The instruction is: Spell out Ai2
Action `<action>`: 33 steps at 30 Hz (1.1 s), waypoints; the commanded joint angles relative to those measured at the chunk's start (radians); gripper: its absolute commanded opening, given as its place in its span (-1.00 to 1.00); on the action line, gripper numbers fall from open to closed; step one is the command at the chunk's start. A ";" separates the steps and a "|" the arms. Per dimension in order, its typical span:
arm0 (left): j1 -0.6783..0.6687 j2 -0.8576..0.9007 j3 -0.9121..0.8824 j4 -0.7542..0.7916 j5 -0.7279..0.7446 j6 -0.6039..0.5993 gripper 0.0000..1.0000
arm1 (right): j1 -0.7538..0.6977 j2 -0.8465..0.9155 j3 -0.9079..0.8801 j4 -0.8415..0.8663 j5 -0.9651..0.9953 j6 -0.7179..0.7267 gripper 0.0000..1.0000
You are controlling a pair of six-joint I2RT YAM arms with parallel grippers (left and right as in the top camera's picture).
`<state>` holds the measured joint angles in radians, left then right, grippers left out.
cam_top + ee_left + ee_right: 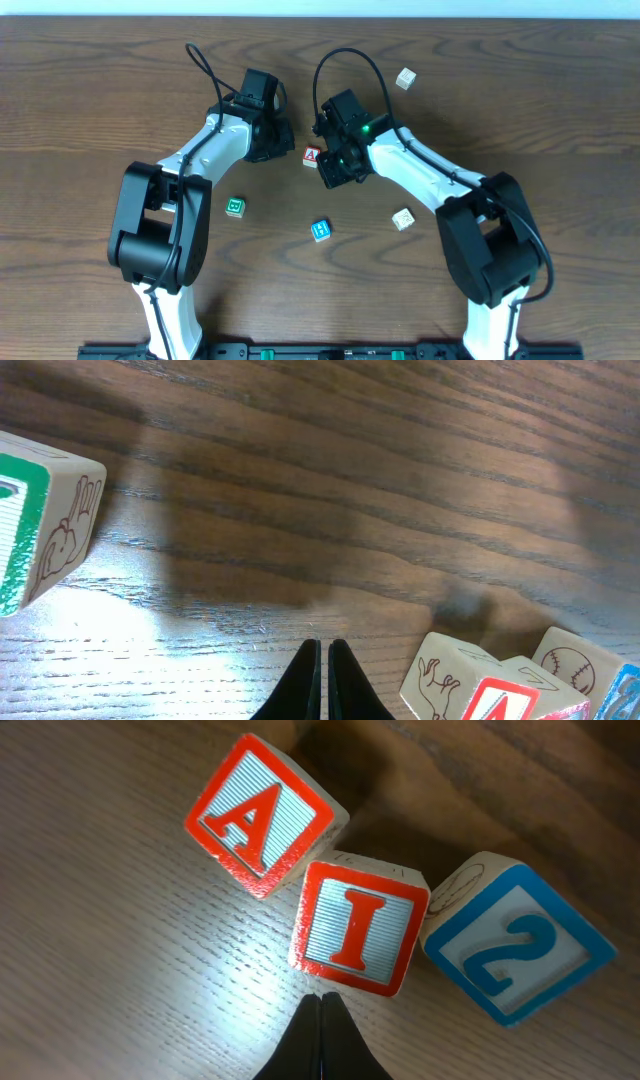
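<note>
Three task blocks lie in a crooked row on the worktop (100,970): one red A block (262,815), one red I block (360,928) and one blue 2 block (515,952). A touches I at a corner; I touches 2 along an edge. Each sits at its own tilt.

Four loose blocks lie apart from the row: one green block (235,207), one blue block (321,230), one pale block (403,219) beside the right arm and one far pale block (405,78).

I read the full row only in the right wrist view. From overhead I see only the A, as the right hand (320,1032) covers the I and the 2. The left wrist view catches the row's side faces at its lower right corner, and a green-edged block (40,530) at its left edge. I cannot tell whether that one is among the four.

Both hands are clenched and empty. The right hand's tips stand just short of the I block. The left hand (322,678) is near the A.
</note>
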<state>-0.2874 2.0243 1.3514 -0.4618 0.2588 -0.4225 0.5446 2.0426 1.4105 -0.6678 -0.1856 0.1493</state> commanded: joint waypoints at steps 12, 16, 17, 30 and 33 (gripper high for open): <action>0.009 0.016 -0.008 -0.002 -0.006 -0.005 -0.88 | 0.002 0.032 0.001 0.052 0.030 0.017 -0.97; 0.009 0.016 -0.008 -0.002 -0.006 -0.005 -0.88 | 0.002 0.032 0.001 0.062 0.032 0.030 -0.97; 0.009 0.016 -0.008 -0.002 -0.006 -0.005 -0.88 | 0.002 0.032 0.001 0.063 0.032 0.030 -0.97; 0.008 0.016 -0.008 -0.002 0.002 -0.013 -0.88 | 0.007 0.032 0.001 0.090 0.032 0.054 -0.97; 0.008 0.016 -0.008 -0.002 0.008 -0.012 -0.88 | 0.007 0.032 0.001 0.086 0.015 0.056 -0.97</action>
<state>-0.2832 2.0243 1.3514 -0.4618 0.2596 -0.4229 0.5446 2.0663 1.4105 -0.5816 -0.1604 0.1844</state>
